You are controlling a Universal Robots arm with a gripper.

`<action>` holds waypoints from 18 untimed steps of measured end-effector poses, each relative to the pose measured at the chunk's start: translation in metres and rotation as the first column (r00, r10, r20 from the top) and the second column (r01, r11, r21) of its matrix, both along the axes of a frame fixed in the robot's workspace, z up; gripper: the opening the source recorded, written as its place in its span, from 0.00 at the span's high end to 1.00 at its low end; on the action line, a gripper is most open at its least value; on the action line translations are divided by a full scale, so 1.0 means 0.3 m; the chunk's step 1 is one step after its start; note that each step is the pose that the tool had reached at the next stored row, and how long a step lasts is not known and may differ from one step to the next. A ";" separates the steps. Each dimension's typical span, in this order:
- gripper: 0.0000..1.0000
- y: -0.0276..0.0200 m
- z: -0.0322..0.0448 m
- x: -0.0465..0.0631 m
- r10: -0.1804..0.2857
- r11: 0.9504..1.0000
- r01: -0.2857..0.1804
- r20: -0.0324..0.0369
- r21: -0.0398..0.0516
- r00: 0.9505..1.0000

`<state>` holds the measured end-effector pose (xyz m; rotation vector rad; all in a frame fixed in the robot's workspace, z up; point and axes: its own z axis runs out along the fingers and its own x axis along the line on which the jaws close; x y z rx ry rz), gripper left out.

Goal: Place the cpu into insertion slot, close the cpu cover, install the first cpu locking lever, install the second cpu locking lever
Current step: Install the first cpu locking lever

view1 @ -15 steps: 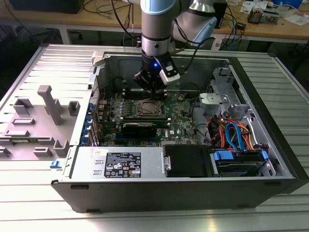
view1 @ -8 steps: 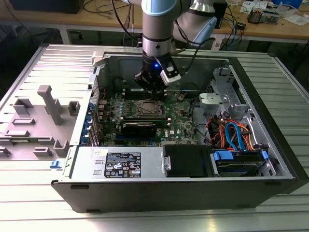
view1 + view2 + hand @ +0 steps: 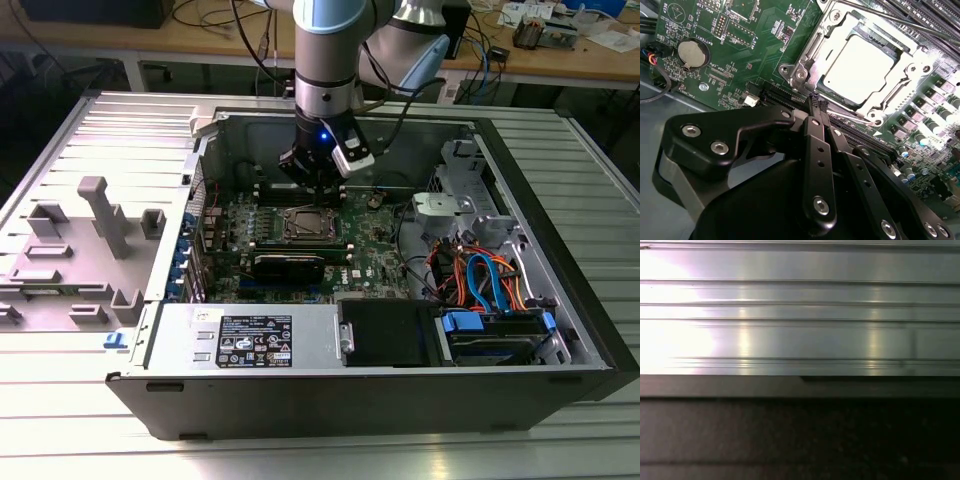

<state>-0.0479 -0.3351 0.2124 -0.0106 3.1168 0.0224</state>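
The hand (image 3: 815, 102), fingers pinched together and empty, is hovering at twelve o'clock of the seated cpu (image 3: 857, 67), whose thin springy locking lever (image 3: 852, 116) looks best hooked near its free end.

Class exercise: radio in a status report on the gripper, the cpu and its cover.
Gripper shut, holding nothing, just beside the slot. Cpu seated in slot, cover down over it. Nothing in the way.
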 end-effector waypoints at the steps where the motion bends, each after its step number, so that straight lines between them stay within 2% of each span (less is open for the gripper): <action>1: 0.89 0.001 0.000 0.000 0.000 1.000 0.000 0.000 0.000 1.000; 12: 0.89 0.011 -0.005 0.000 0.000 1.000 0.000 0.000 0.000 1.000; 18: 0.89 0.012 -0.012 0.000 0.000 1.000 0.000 0.000 0.000 1.000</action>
